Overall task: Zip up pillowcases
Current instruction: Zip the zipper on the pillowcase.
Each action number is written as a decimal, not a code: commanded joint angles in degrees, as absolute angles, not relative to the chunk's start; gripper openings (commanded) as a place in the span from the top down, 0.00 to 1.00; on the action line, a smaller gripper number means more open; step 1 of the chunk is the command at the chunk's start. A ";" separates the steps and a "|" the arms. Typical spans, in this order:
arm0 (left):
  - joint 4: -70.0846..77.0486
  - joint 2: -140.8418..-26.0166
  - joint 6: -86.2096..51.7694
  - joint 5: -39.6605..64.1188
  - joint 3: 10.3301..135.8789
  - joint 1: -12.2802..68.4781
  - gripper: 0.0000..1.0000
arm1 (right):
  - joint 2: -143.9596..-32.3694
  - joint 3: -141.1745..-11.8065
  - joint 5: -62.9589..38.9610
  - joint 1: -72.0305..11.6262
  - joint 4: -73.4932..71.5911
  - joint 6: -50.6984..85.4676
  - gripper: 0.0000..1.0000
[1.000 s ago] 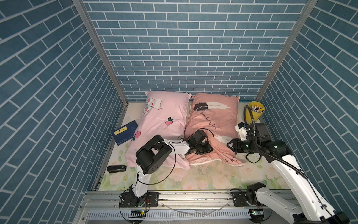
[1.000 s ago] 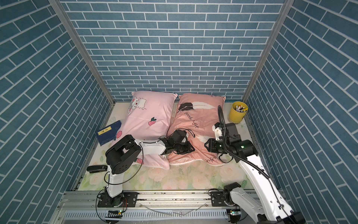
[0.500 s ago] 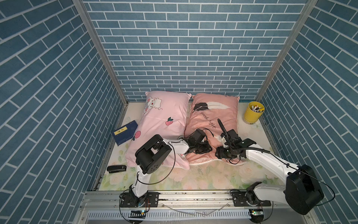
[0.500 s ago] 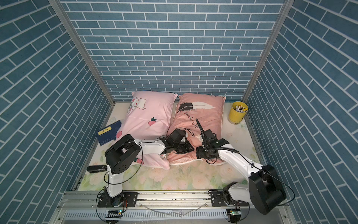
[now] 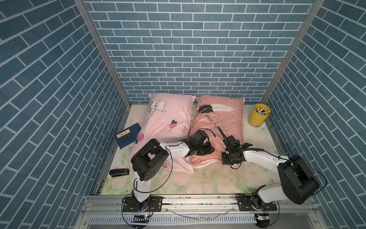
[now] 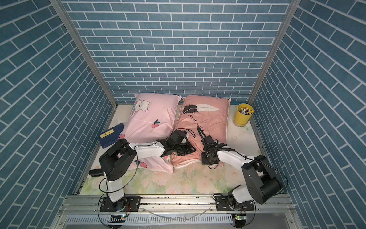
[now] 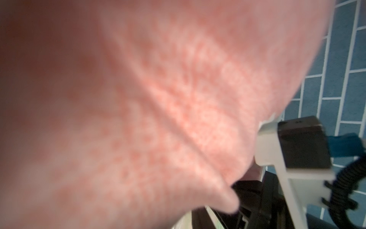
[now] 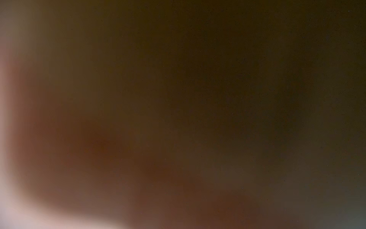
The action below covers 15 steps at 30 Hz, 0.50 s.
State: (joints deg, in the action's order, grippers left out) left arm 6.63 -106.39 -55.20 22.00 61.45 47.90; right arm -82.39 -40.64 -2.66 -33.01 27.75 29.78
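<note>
The right end effector point(image 5: 227, 158) is sitting closed at the near edge of the salmon pillowcase point(image 5: 221, 123). The left end effector point(image 5: 206, 151) is resting on it alongside, grip indeterminable. The pink pillowcase point(image 5: 166, 119) is lying left of both.

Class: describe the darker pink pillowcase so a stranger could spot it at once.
Below the back brick wall, beside the light pink pillow, lies the salmon pillowcase, nearer the yellow cup. Only it bears a feather and script.

A lab booth staged as a bedroom: brick-print wall panels point(image 5: 188, 49), aluminium posts point(image 5: 103, 51), pillowcases point(image 5: 168, 119) on a floral mat point(image 5: 198, 182).
</note>
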 commanded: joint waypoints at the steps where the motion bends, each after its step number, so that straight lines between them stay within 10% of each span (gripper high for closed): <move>1: 3.79 -101.00 -53.82 21.43 58.94 47.71 0.75 | -82.31 -43.12 -1.89 -33.14 33.99 32.08 1.00; 15: 11.63 -95.56 -59.87 27.35 51.03 53.44 0.75 | -77.68 -50.83 -23.87 -29.78 46.97 28.63 1.00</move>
